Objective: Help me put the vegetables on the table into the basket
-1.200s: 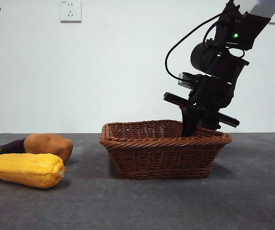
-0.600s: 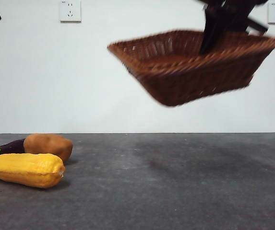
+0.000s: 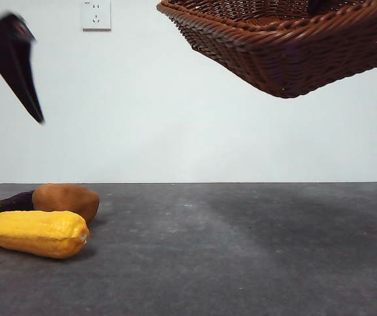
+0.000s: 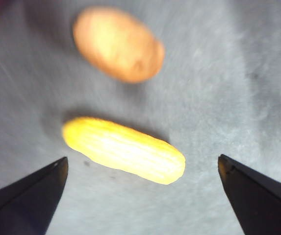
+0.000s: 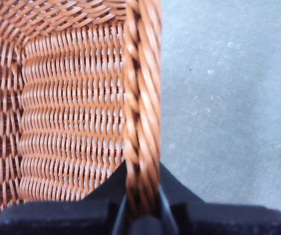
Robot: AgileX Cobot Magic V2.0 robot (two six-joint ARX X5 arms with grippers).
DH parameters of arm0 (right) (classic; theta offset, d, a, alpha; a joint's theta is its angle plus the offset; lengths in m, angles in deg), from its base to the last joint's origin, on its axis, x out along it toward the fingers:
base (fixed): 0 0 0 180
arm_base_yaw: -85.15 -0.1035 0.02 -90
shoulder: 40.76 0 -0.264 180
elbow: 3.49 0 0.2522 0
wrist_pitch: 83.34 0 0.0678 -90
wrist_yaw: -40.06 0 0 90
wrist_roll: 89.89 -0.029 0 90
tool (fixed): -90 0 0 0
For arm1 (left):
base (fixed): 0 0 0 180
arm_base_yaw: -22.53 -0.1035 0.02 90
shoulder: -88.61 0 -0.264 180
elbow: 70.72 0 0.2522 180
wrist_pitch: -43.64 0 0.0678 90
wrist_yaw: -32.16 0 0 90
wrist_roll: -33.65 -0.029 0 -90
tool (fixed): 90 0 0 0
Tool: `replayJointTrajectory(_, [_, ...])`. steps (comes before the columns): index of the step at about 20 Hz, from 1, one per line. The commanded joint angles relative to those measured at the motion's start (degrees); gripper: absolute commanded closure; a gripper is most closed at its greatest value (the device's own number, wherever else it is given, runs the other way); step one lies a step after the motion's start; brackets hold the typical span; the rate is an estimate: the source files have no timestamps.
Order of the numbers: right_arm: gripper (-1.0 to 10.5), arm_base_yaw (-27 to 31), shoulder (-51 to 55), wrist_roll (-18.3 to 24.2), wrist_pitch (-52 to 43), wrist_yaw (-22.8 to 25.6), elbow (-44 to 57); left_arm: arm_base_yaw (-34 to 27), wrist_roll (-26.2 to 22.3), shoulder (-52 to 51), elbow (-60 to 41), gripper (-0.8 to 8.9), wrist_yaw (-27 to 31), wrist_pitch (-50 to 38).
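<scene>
The table (image 3: 241, 263) stretched dark grey and mottled across the whole lower part of the front view, far wider than anything on it. The basket (image 3: 287, 46) was next in size: brown wicker with a braided rim, it hung in the air at the top right of the front view, tilted, well above the table and well apart from the vegetables. The right gripper (image 5: 142, 215) pinched the basket's braided rim, one black jaw inside the wall and one outside, as the right wrist view showed; in the front view only a dark tip of it showed over the rim. The left gripper (image 4: 140, 196) hovered above the vegetables with its jaws spread wide, the corn lying between them in the left wrist view; in the front view it appeared as a blurred black point high at the left edge. The yellow corn cob (image 3: 35, 233) lay on its side on the table at the left, nearest the camera. Just behind it sat the orange-brown potato (image 3: 66, 200). The dark purple eggplant (image 3: 14, 201), green stem pointing left, lay beside the potato and was partly hidden by it.
</scene>
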Motion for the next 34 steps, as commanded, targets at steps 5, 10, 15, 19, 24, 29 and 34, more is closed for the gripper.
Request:
replayJointTrajectory(5, [9.6, 0.0, 0.35, 1.68, 0.09, -0.83, 0.07, 7.91, 18.27, 9.53, 0.09, 1.27, 6.62, -4.13])
replayJointTrajectory(10, [9.6, 0.0, 0.35, 1.84, -0.02, -3.61, 0.07, 10.99, 24.37, 14.19, 0.09, 1.27, 9.01, -4.96])
replayJointTrajectory(15, [9.6, 0.0, 0.35, 2.34, -0.04, -4.96, 0.07, 11.08, 28.02, 16.7, 0.09, 1.27, 10.03, -6.01])
replayJointTrajectory(19, [9.6, 0.0, 0.35, 3.15, -0.04, -5.62, 0.07, 11.5, 30.42, 18.56, 0.09, 1.27, 10.51, -6.69])
replayJointTrajectory(24, [9.6, 0.0, 0.35, 3.41, 0.0, -8.13, 0.07, 12.22, 32.7, 20.68, 0.09, 1.55, 10.49, -8.7])
replayJointTrajectory(29, [9.6, 0.0, 0.35, 3.72, 0.2, -8.2, 0.07, 12.92, 32.83, 22.34, 0.09, 4.47, 10.54, -9.33])
replayJointTrajectory(34, [9.6, 0.0, 0.35, 4.11, 0.63, -8.41, 0.07, 13.57, 31.23, 22.4, 0.09, 7.89, 10.62, -9.33])
